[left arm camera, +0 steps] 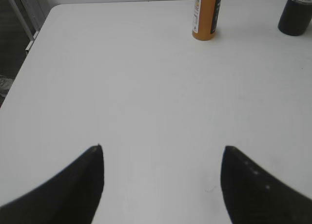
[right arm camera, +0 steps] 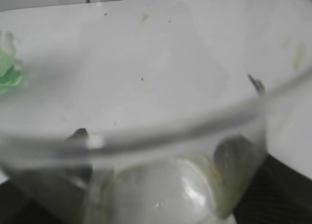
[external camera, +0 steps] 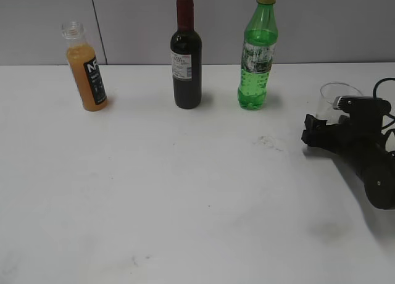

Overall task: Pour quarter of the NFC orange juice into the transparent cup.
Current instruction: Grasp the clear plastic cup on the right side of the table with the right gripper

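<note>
The NFC orange juice [external camera: 87, 71] stands uncapped at the back left of the table and leans a little; its lower part shows in the left wrist view [left arm camera: 204, 17]. My left gripper [left arm camera: 163, 158] is open and empty over bare table, well short of the bottle; it is out of the exterior view. The transparent cup [external camera: 338, 94] is at the far right. My right gripper [external camera: 315, 129] is open around it. In the right wrist view the cup [right arm camera: 161, 185] fills the frame, with the jaws [right arm camera: 165, 121] dark on either side of its wall.
A dark wine bottle [external camera: 186, 52] with a red cap stands at the back centre, its base in the left wrist view [left arm camera: 295, 14]. A green soda bottle [external camera: 258, 52] stands to its right. The white table [external camera: 185, 191] spreads in front of them.
</note>
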Robot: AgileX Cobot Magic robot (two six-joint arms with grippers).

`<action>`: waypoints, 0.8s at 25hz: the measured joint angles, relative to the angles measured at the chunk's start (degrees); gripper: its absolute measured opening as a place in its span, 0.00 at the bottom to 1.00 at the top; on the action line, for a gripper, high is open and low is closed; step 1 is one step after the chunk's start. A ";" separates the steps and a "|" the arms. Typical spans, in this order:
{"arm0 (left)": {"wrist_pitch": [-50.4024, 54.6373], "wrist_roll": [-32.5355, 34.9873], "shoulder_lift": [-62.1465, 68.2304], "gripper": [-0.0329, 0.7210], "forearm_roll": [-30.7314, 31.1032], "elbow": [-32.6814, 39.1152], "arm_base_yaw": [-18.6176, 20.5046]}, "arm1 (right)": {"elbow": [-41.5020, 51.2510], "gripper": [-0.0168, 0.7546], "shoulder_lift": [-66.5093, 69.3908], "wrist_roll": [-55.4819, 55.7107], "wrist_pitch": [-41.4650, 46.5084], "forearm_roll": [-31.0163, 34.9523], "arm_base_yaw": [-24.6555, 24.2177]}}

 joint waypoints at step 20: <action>0.00 0.00 0.00 0.80 0.00 0.00 0.00 | -0.06 0.71 -0.61 -0.12 0.49 0.00 0.00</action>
